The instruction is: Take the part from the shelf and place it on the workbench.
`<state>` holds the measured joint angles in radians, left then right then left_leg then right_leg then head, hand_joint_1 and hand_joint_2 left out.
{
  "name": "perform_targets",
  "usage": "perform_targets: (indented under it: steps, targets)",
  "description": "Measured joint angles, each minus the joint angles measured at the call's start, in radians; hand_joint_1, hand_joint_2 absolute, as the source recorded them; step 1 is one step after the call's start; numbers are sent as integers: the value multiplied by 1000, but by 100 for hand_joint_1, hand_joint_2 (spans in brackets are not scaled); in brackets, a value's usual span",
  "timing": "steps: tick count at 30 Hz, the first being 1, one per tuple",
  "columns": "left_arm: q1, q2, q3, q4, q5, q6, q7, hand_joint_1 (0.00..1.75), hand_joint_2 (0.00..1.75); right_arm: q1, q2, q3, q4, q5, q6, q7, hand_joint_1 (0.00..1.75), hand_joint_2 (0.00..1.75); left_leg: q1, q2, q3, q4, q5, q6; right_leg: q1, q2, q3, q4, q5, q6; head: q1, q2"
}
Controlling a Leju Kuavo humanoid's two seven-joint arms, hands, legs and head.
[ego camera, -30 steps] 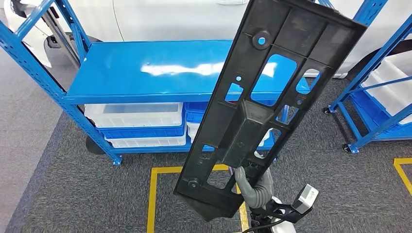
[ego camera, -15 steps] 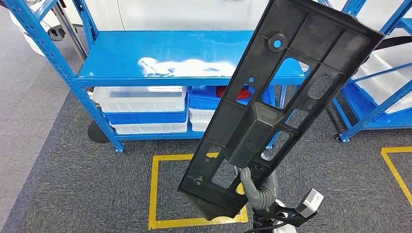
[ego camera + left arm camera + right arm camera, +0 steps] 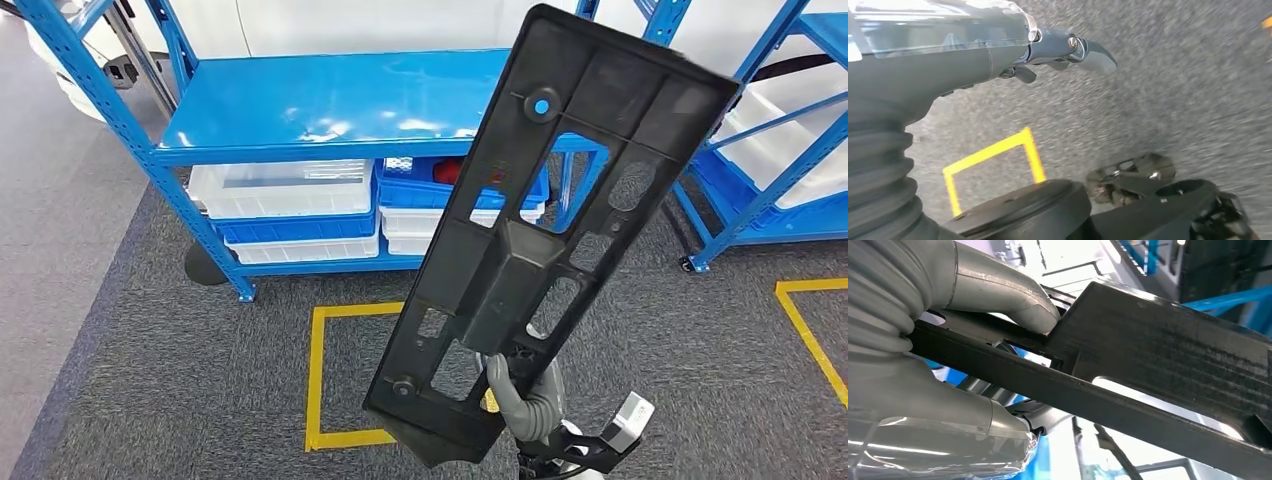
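My right robot hand (image 3: pixel 522 392) still grips the black plastic panel (image 3: pixel 545 230) near its lower end, upright before me. The blue shelf (image 3: pixel 330 100) has barely shifted in my view; my left robot hand (image 3: pixel 1068 50) hangs over the carpet, seemingly empty.

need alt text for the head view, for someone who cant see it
The right robot hand holds a long black plastic part with cutouts, tilted up in front of the camera. Behind it stands a blue metal shelf with white bins beneath, on grey carpet marked with a yellow tape square.
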<state>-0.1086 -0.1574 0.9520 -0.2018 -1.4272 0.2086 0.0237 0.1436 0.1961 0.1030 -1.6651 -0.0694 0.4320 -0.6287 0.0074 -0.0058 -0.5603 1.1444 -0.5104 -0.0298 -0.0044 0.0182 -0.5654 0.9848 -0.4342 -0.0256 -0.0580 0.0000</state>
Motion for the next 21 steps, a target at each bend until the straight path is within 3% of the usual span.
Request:
perform_targets:
  steps: [2, 4, 6, 7, 9, 11, 12, 13, 14, 15, 17, 19, 21]
  targets:
    - [8, 3, 0, 0, -12, -16, 24, 0, 175, 5, 4, 0, 4, 11, -2, -6, 175, 175, 2, -24, 82, -129, 6, 7, 2, 13, -17, 14, 8, 9, 0, 0]
    - [11, 4, -1, 0, -21, -30, 38, 0, 175, 12, 8, 0, 4, 20, -8, -12, 175, 175, 0, -29, 99, -165, -4, 16, 3, 24, -28, 20, 17, 20, 0, 0]
    - [9, 3, -4, 0, -30, -39, 41, 0, 175, 22, 10, 0, -2, 25, -17, -13, 175, 175, 2, -14, 93, -168, 4, 30, 3, 26, -37, 27, 17, 31, 0, 0]
    - [9, 3, -6, 0, -35, -41, 40, 0, 175, 26, 10, 0, -7, 28, -21, -13, 175, 175, 3, -5, 90, -169, 9, 39, 2, 19, -47, 47, 2, 37, 0, 0]
    - [9, 3, -11, 0, -40, -39, 30, 0, 175, 30, 10, 0, -20, 32, -25, -8, 175, 175, 4, 13, 82, -171, 17, 49, -1, -1, -94, 151, -62, 47, 0, 0]
    - [10, 3, -15, 0, -39, -31, 8, 0, 175, 35, 10, -2, -29, 34, -31, 2, 175, 175, 2, 33, 73, -169, 21, 51, -4, -9, -151, 287, -122, 55, 0, 0]
    - [9, 3, -16, 0, -37, -24, -6, 0, 175, 38, 10, -3, -33, 34, -33, 8, 175, 175, 2, 43, 71, -168, 22, 51, -6, -11, -161, 318, -127, 57, 0, 0]
    - [7, 3, -18, 0, -36, -18, -21, 0, 175, 41, 10, -5, -36, 34, -35, 15, 175, 175, 2, 52, 69, -167, 23, 50, -7, -13, -151, 310, -114, 57, 0, 0]
    - [3, 3, -20, 0, -35, -13, -34, 0, 175, 44, 10, -7, -41, 36, -34, 21, 175, 175, 2, 60, 69, -165, 22, 50, -8, -19, -121, 260, -85, 56, 0, 0]
    - [-3, 3, -22, 0, -34, -9, -44, 0, 175, 46, 10, -8, -47, 39, -34, 27, 175, 175, 2, 67, 70, -163, 21, 48, -7, -33, -78, 184, -52, 52, 0, 0]
    - [-17, 1, -26, 0, -35, -7, -56, 0, 175, 46, 11, -9, -62, 47, -33, 38, 175, 175, -3, 78, 69, -159, 19, 39, 2, -68, -14, 60, -16, 38, 0, 0]
    - [-29, -1, -29, 0, -37, -8, -58, 0, 175, 50, 12, -11, -76, 51, -31, 44, 175, 175, -7, 92, 66, -158, 18, 28, 11, -78, -5, 27, -17, 24, 0, 0]
    - [-38, -5, -32, 0, -42, -9, -52, 0, 175, 58, 14, -17, -91, 51, -28, 46, 175, 175, -6, 100, 66, -156, 13, 17, 7, -59, -10, 23, -11, 11, 0, 0]
